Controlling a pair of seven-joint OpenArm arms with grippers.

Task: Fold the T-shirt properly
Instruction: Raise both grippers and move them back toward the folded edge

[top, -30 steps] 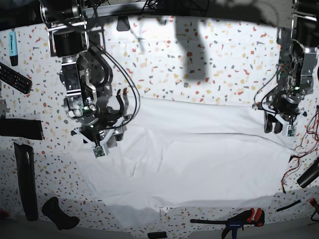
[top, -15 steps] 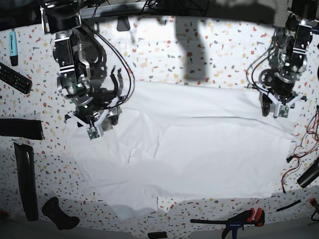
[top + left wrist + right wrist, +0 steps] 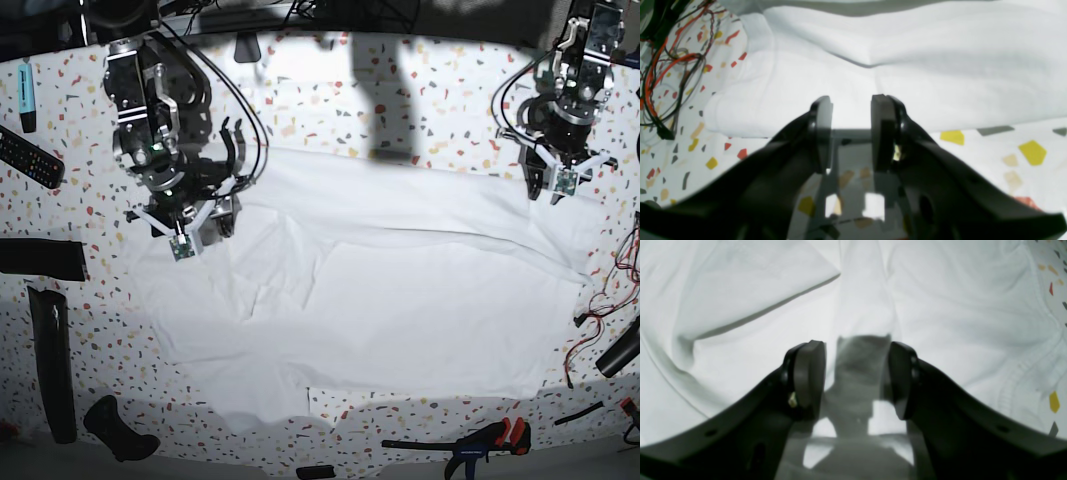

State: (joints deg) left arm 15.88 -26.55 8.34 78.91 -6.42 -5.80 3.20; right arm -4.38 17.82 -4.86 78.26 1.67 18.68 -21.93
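Tools set around the edges of a speckled table (image 3: pixel 400 110)

A remote control (image 3: pixel 30 157) and blue marker (image 3: pixel 26 96) are seen at one side; a red-handled clamp (image 3: pixel 470 442) is laid along the near edge, red and black wires (image 3: pixel 660 66) beside it.

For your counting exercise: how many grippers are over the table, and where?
2. The right gripper is above the T-shirt near its left side in the base view; the left gripper is above its far right corner.

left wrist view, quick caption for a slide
Open left claw above the speckled terrazzo table, at the edge of the wrinkled plain white cloth T-shirt.
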